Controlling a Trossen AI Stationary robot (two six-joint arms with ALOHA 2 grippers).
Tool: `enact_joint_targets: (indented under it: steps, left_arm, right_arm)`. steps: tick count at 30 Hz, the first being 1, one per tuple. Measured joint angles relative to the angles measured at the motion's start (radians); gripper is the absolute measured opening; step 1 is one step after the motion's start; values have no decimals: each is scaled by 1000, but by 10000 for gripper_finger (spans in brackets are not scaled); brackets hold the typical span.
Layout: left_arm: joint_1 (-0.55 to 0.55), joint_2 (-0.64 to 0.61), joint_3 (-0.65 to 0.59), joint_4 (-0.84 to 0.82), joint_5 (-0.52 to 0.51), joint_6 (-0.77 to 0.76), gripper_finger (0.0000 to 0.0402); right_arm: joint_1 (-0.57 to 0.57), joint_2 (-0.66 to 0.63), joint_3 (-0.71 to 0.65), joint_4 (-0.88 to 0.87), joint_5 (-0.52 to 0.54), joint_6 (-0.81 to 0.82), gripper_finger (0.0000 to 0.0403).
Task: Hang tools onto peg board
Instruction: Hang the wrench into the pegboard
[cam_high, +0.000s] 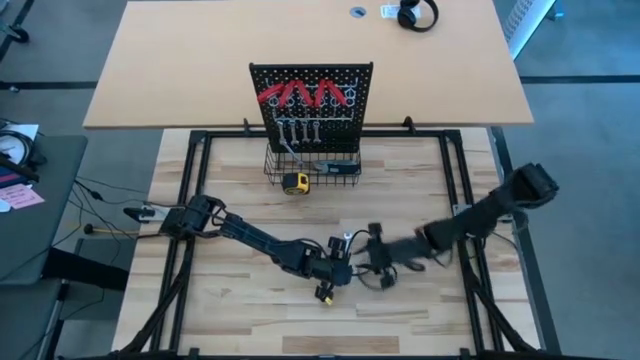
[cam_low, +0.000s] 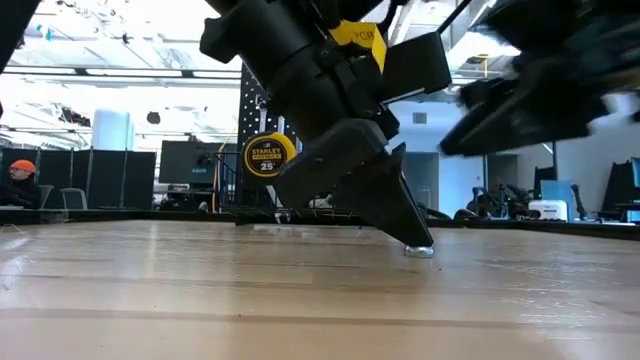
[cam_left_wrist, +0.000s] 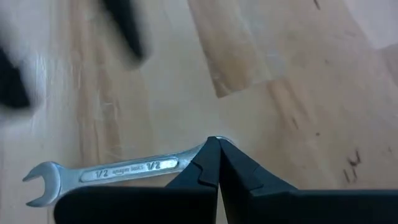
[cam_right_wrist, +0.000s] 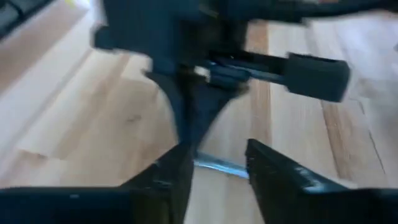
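Observation:
A slim silver wrench (cam_left_wrist: 118, 169) stamped 1/2 lies flat on the wooden table, its open-jaw end (cam_left_wrist: 43, 182) pointing away from my left gripper (cam_left_wrist: 214, 149). That gripper is shut, and its tips slant down onto the wrench's other end. My right gripper (cam_right_wrist: 217, 155), blurred, is open close beside it; a stretch of the wrench (cam_right_wrist: 219, 167) shows between its fingers. The black peg board (cam_high: 310, 95) stands at the far middle with red pliers (cam_high: 305, 95) and wrenches (cam_high: 298, 130) hanging on it. My left gripper sets its shut fingertips (cam_left_wrist: 210, 155) on the wrench's end opposite the open jaw (cam_left_wrist: 198, 153), slanting down from above, crosswise to the shaft. The tips hide that end, so I cannot tell whether they pinch it or only press on it. The wrench lies flat on the table (cam_low: 420, 251).
A black wire basket (cam_high: 335, 168) sits at the peg board's base with a yellow tape measure (cam_high: 294, 183) beside it. Black frame rails (cam_high: 185, 200) run along the table's left and right sides. Bare wood lies near the front edge (cam_high: 300, 325).

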Motion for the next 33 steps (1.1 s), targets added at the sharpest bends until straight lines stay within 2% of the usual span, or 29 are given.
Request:
enact_joint_targets:
  steps: [5,7,10,16,21,24,30,33]
  left_arm:
    - [-9,2,-1,-1,6,9,0]
    - [-9,2,-1,-1,9,15,0]
    - [-9,2,-1,-1,9,23,0]
    - [-9,2,-3,1,9,31,0]
    - [-12,2,-3,-2,9,31,0]
    - [-15,2,-4,-7,8,31,0]
    - [-15,-1,-4,-12,-1,29,0]
    - [-23,-1,-4,-9,-23,26,0]
  right_arm:
    - [-221,13,0,-12,-323,-238,234]
    - [-282,39,2,-9,-414,-317,245]
    - [-338,105,23,-11,-494,-387,245]
    - [-350,274,108,-16,-512,-502,230]
    - [-338,345,188,-166,-522,-554,203]
    - [-337,348,207,-261,-522,-557,162]
    - [-327,341,209,-321,-500,-562,59]
    - [-301,336,209,-322,-445,-555,33]
